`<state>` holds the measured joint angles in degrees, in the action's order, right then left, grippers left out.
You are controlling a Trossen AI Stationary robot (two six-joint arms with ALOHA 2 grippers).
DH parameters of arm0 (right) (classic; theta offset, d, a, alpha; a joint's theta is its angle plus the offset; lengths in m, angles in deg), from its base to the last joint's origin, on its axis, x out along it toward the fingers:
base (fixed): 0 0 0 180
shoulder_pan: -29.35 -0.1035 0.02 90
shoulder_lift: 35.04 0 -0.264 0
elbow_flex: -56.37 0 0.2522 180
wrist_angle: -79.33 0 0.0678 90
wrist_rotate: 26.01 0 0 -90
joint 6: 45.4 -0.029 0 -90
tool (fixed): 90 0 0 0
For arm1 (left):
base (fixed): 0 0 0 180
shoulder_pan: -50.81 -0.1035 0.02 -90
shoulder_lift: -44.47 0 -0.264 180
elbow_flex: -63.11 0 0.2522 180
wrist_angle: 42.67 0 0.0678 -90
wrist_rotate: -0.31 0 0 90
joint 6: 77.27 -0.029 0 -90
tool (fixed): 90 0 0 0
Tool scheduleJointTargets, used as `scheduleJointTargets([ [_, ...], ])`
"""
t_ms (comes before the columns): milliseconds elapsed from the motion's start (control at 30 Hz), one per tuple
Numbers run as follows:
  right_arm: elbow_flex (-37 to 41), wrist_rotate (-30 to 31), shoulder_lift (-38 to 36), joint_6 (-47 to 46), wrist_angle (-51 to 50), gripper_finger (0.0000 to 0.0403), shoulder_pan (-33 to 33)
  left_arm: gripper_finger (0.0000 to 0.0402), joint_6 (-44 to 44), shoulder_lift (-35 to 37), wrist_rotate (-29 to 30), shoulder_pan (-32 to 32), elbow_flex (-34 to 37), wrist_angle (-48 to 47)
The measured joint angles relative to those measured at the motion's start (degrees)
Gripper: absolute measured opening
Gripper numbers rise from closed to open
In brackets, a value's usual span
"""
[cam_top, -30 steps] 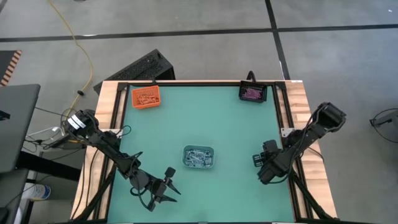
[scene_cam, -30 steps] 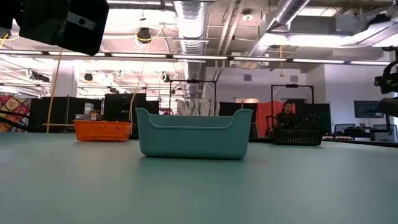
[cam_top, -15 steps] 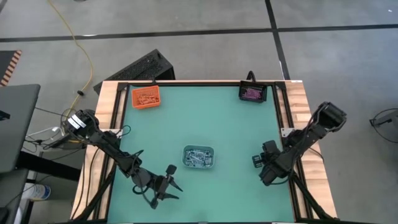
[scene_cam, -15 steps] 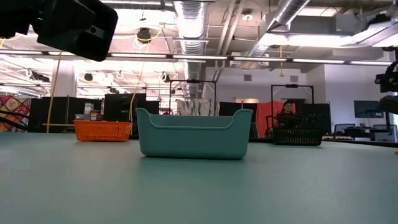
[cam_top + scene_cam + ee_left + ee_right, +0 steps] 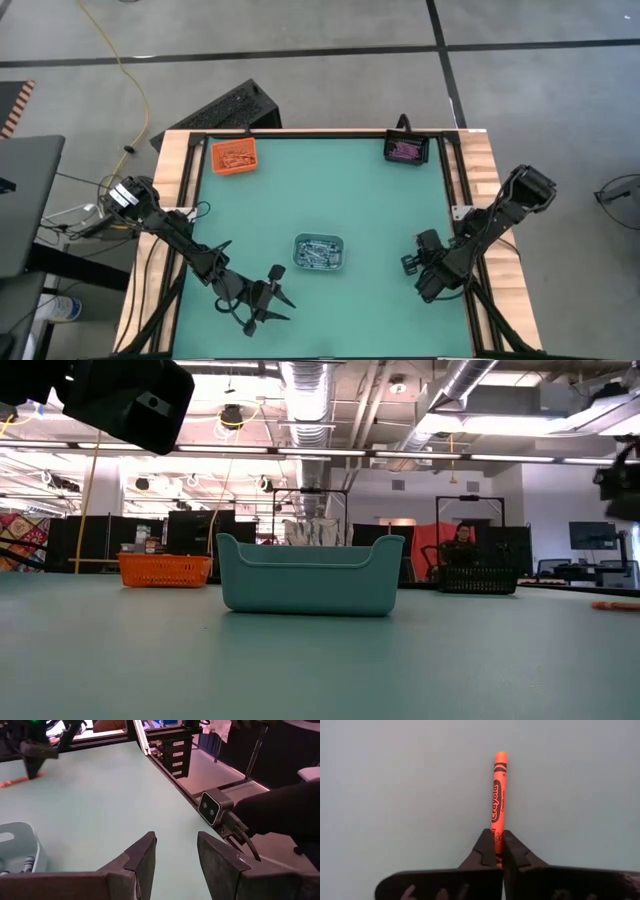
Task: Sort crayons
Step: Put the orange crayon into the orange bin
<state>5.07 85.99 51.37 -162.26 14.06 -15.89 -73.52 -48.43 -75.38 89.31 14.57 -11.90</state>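
One camera hangs overhead, looking straight down on the whole worktop [image 5: 330, 190]. Another sits at surface level, facing across the teal bin [image 5: 311, 574] into the room. Each wrist camera looks out past its own fingers [image 5: 142, 857]; the right is close above an orange crayon [image 5: 498, 800], probably also the far streak in the low view.

The teal tray [image 5: 311, 574] wall hides its contents in low view; in left wrist view the tray [image 5: 20, 847] is cut by the frame edge, w/ only a few grey-blue crayons [image 5: 27, 863] showing. The orange crayon [image 5: 498, 800] has its near end hidden btwn the right gripper [image 5: 498, 848] fingers. In high view, right of the teal tray, that gripper [image 5: 412, 262] is too small to tell the crayon (same for sticks in the orange tray [image 5: 234, 156] and black tray [image 5: 407, 150]).
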Motion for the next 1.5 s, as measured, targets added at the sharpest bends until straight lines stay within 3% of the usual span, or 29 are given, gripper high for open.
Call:
scheduleJointTargets([
  [500, -12.31, 6.80, -0.09, 28.04, 8.41, 0.0001, 5.79, 0.0135, 0.86, 0.00, 0.00, 0.00, 0.00, 0.00],
  [833, -21.20, 12.30, -0.13, 56.48, 14.26, 0.0000, 12.97, 0.0135, 1.64, 0.00, 0.00, 0.00, 0.00, -0.25],
  [967, -23.05, 11.12, -0.13, 68.63, 20.24, 0.0000, 16.70, 0.0135, 1.58, 0.05, 1.55, 0.00, 0.00, -1.36],
  [1233, -24.11, 5.60, -0.14, 89.71, 31.74, 0.0000, 25.12, 0.0135, -3.58, 5.49, 16.42, -1.46, 0.02, -8.24],
  [1500, -24.37, -0.40, -0.15, 111.05, 45.76, 0.0000, 29.32, 0.0135, -15.05, 16.80, 15.05, -10.43, 0.02, -8.24],
])
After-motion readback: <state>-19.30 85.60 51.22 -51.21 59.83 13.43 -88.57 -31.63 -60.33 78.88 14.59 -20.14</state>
